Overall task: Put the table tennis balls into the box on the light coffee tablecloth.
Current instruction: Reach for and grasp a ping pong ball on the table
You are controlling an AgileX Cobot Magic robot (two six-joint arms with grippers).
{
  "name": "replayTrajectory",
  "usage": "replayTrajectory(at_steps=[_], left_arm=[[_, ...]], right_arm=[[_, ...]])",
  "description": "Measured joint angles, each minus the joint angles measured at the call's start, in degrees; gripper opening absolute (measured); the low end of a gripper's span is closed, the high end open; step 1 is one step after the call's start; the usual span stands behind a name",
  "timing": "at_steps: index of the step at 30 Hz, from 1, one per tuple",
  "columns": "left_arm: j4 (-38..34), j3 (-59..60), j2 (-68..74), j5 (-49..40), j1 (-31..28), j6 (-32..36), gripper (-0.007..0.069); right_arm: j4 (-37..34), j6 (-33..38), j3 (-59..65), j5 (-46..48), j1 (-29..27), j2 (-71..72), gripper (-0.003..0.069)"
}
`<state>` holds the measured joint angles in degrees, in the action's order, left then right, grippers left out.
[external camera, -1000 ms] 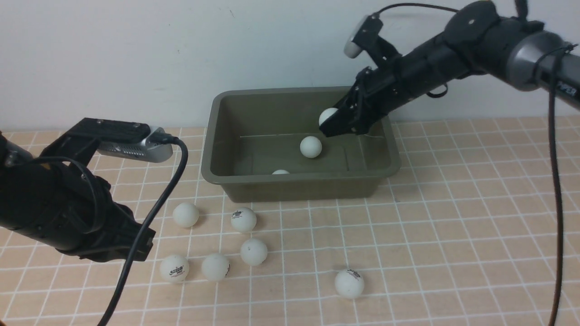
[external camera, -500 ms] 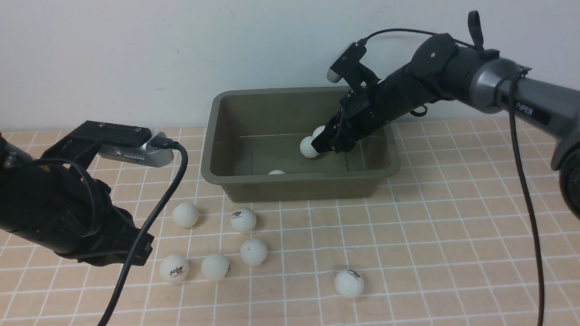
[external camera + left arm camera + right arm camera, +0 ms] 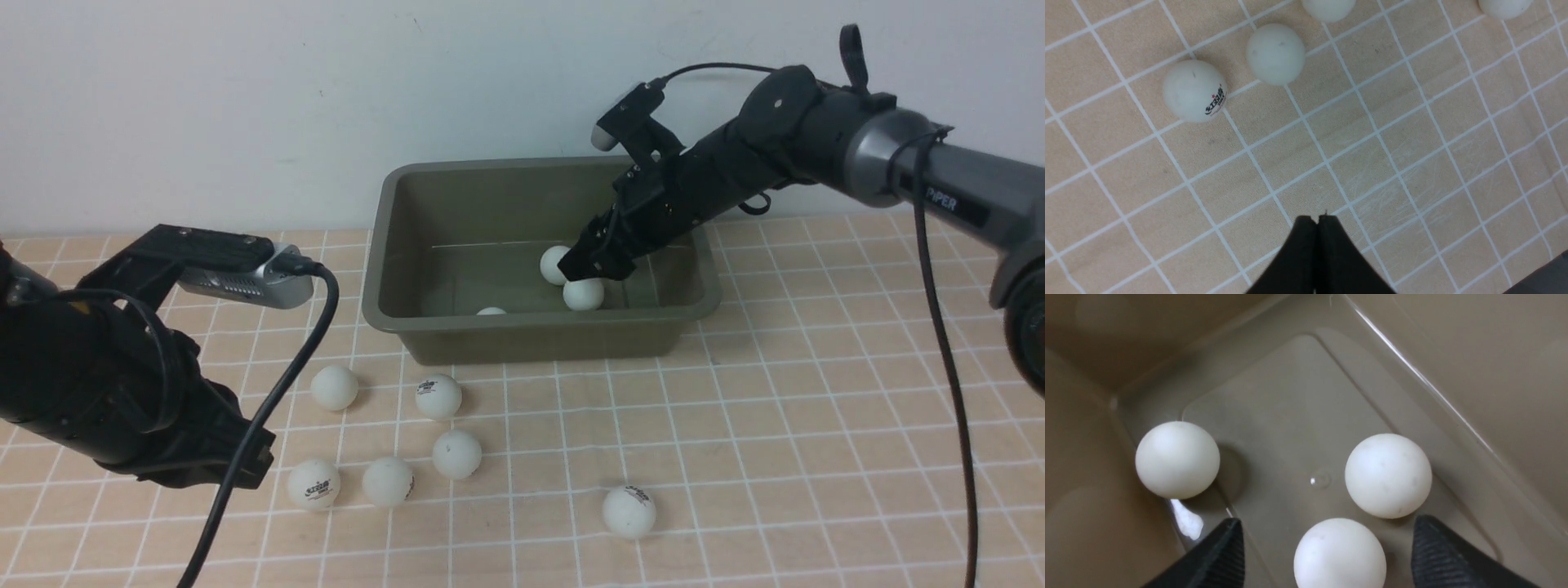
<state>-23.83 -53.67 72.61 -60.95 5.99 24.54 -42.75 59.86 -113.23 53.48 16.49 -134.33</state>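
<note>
Now the right gripper (image 3: pixel 593 266) has let go, jaws spread; its ball (image 3: pixel 584 294) rests in the box (image 3: pixel 539 322) with two others. Six wait on the cloth (image 3: pixel 775 408); left gripper (image 3: pixel 1316 222) clenched, empty.

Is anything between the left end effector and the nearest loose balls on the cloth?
Nothing visible does. Only bare cloth lies between the shut left end effector and the logo ball or the plain ball beside it.
</note>
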Motion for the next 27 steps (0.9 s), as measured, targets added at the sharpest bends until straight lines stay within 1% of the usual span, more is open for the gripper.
replayTrajectory(at_steps=[4,7,11,12,13,14,15,16,17,20,22,23,24,26,27], left_arm=[[0.00,0.00,0.00,0.00,0.00,0.00,-0.0069],[0.00,0.00,0.00,0.00,0.00,0.12,-0.0069],[0.00,0.00,0.00,0.00,0.00,0.62,-0.0069],[0.00,0.00,0.00,0.00,0.00,0.62,-0.0069],[0.00,0.00,0.00,0.00,0.00,0.67,-0.0069],[0.00,0.00,0.00,0.00,0.00,0.67,-0.0069],[0.06,0.00,0.00,0.00,0.00,0.73,-0.0069],[0.06,0.00,0.00,0.00,0.00,0.79,-0.0069],[0.06,0.00,0.00,0.00,0.00,0.78,-0.0069],[0.06,0.00,0.00,-0.28,0.00,0.99,-0.0069],[0.06,0.00,0.00,-0.47,0.00,1.08,-0.0069],[0.06,0.00,0.00,-0.47,0.00,1.15,-0.0069],[0.06,0.00,0.00,-0.54,0.00,1.37,-0.0069],[0.06,0.00,0.00,-0.66,0.00,1.69,-0.0069],[0.06,0.00,0.00,-0.78,0.00,1.96,-0.0069]], right_arm=[[0.76,-0.38,-0.78,2.75,0.00,0.91,0.0517],[3.36,-3.52,-4.15,7.25,0.00,3.00,0.0517],[9.44,-13.84,-10.98,15.57,0.00,6.33,0.0517],[9.78,-14.41,-10.98,15.80,0.00,6.45,0.0517],[12.67,-19.54,-12.99,16.71,0.00,7.64,0.0517],[13.43,-20.10,-13.07,16.85,0.00,8.00,0.0517],[16.09,-25.25,-13.05,17.26,0.07,9.63,0.0517],[17.62,-28.30,-12.68,17.56,0.20,10.70,0.0517],[17.94,-28.91,-12.57,17.56,0.20,10.93,0.0517],[23.12,-38.33,-9.19,17.87,1.59,15.37,0.0517],[25.15,-42.50,-6.42,18.05,3.05,18.62,0.0517],[25.75,-43.63,-5.34,18.05,3.41,19.64,0.0517],[26.95,-45.89,-2.14,18.12,4.94,22.01,0.0517],[27.90,-47.27,0.58,18.12,6.47,24.44,0.0517],[29.14,-48.97,4.61,18.18,8.31,27.07,0.0517]])
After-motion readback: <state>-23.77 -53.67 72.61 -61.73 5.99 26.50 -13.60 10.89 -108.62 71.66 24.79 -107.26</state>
